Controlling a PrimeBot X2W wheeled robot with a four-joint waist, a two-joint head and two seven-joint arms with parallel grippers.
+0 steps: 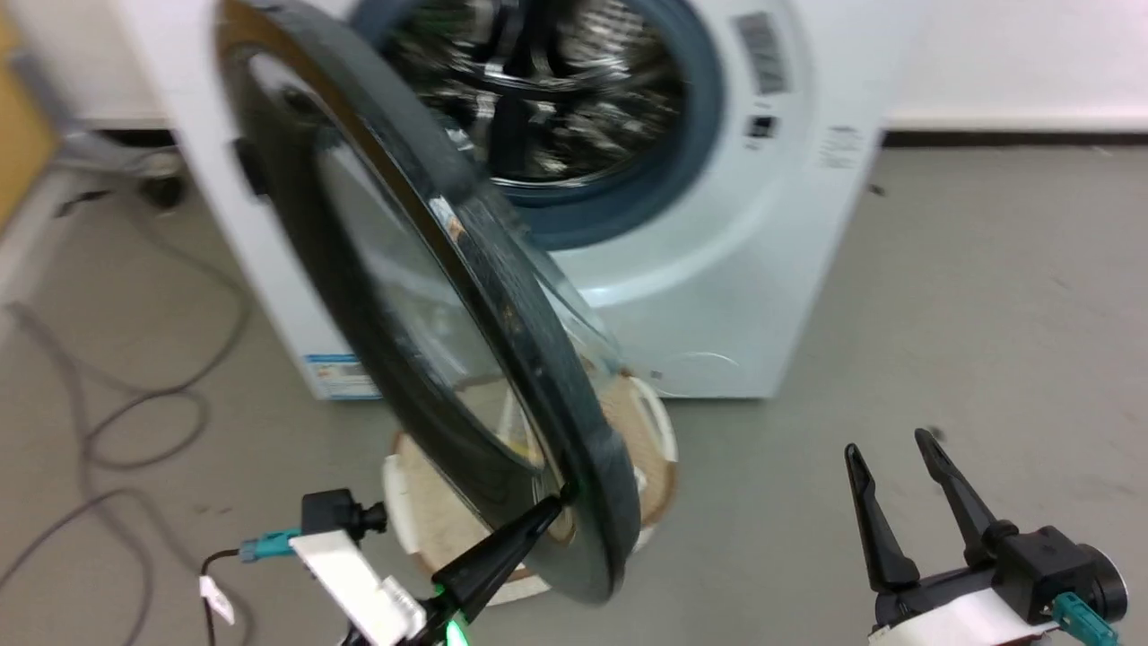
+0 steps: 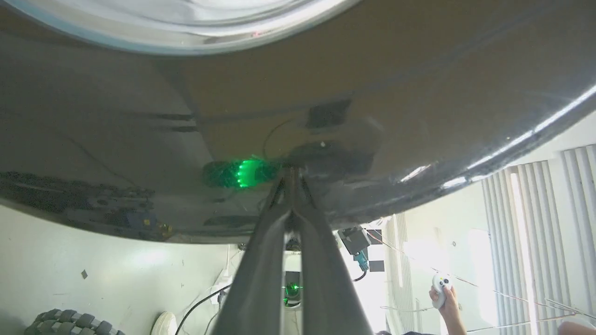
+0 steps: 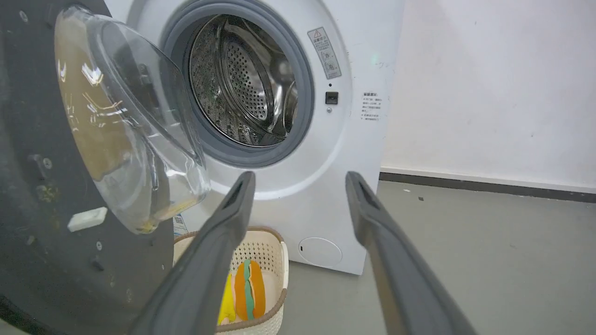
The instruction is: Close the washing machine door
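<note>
You are on a grey floor (image 1: 987, 314) by a white wall (image 3: 489, 93). The washing machine door (image 1: 404, 296) hangs half open in front of the washing machine (image 1: 717, 296), above a cream basket (image 3: 265, 260). Your left gripper (image 1: 560, 496), fingers pressed together, touches the door's rim. Your right gripper (image 1: 886, 442) is spread wide and holds nothing.

Cream basket (image 3: 269, 255) holds a striped toy (image 3: 249, 288); grey cables (image 1: 90, 449) lie nearby.

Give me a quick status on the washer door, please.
Door half open. Left claw shut, tips on its rim. Right claw open, free. Basket sits under door.
</note>
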